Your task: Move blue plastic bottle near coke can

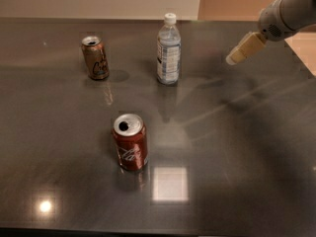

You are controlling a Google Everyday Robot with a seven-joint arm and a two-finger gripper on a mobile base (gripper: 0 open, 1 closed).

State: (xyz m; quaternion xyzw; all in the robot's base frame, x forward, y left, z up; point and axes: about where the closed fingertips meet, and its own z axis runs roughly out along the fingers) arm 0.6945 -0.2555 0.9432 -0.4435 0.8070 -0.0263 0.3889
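Observation:
The blue plastic bottle (169, 50) stands upright at the back middle of the dark table, with a white cap and a blue-white label. The red coke can (130, 141) stands upright nearer the front, left of middle, well apart from the bottle. My gripper (236, 55) comes in from the upper right on a white arm. Its cream tip hangs above the table to the right of the bottle, apart from it, and holds nothing.
A brownish-gold can (95, 57) with dark script stands at the back left, left of the bottle. The dark glossy table (237, 147) has its right edge near the arm. A bright light reflection lies on the table right of the coke can.

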